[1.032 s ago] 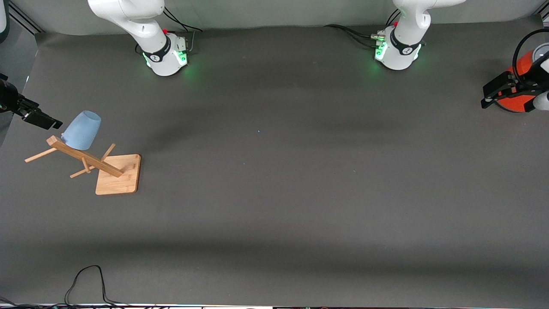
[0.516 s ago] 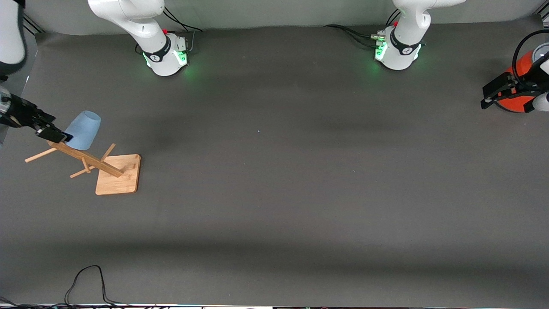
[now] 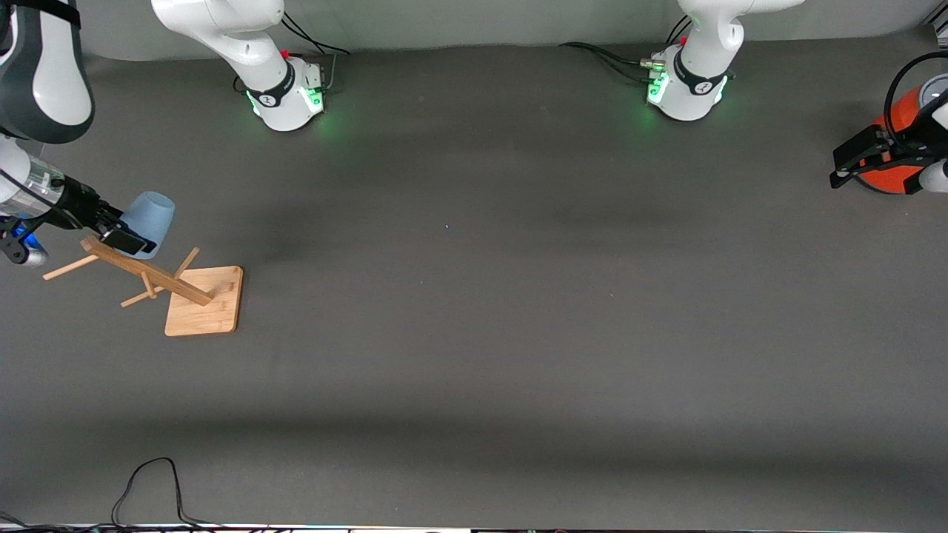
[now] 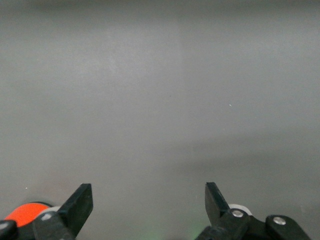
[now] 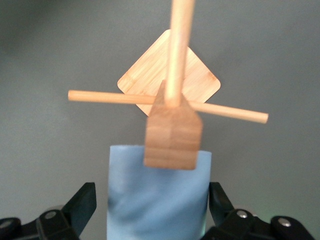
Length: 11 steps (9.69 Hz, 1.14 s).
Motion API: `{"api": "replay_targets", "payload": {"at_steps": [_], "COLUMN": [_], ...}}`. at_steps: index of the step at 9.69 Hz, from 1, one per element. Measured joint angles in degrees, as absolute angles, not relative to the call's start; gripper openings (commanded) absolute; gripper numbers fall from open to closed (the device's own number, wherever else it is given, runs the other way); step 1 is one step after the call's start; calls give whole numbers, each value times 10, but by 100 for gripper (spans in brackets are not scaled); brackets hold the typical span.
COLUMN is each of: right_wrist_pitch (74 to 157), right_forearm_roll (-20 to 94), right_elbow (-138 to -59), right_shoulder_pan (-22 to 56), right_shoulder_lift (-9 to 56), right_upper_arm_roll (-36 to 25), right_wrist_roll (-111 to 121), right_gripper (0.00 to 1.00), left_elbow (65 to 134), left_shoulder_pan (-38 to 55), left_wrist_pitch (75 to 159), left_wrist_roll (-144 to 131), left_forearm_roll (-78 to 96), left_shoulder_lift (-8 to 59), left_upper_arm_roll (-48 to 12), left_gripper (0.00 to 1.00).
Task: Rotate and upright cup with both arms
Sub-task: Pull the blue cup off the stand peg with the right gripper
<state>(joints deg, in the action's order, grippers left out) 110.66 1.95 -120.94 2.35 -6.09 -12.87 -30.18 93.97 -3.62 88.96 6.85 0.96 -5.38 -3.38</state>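
Pale-blue matte cup (image 3: 148, 215), tapered and handleless, hung upside down on a peg of a bamboo mug rack (image 3: 144, 274) with a square base and slanted post, at the right arm's end of the table. Right gripper (image 3: 118, 231) level with the cup, black fingers (image 5: 82, 202) spread wide on either side of its smooth wall, not visibly pressing it. Left gripper (image 3: 852, 164) waiting with jaws wide apart beside an orange cylinder (image 3: 892, 174) at the left arm's end of the dark grey table (image 3: 518, 333).
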Motion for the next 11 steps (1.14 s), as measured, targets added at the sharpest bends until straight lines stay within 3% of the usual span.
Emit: {"api": "replay_targets", "payload": {"at_steps": [2,8,11], "right_wrist_pitch": [1113,1113,1081], "right_forearm_roll": [20,20,20], "right_elbow": [-1215,-1216,-1216], "right_shoulder_pan": [24,24,25], "right_shoulder_lift": [-61,-67,-102], "right_upper_arm_roll": [-129,-130,-128], "right_wrist_roll": [-302,-302,-303], "right_gripper": [74,71,70], "left_elbow": [940,939,939], "left_shoulder_pan": [-36,-36,-36], "left_wrist_pitch": [890,890,890], "left_wrist_roll": [69,68,69], "left_forearm_roll": [10,10,10], "left_shoulder_lift": [-54,-54,-54], "left_upper_arm_roll": [-34,-34,-35], "left_gripper": [100,100,100]}}
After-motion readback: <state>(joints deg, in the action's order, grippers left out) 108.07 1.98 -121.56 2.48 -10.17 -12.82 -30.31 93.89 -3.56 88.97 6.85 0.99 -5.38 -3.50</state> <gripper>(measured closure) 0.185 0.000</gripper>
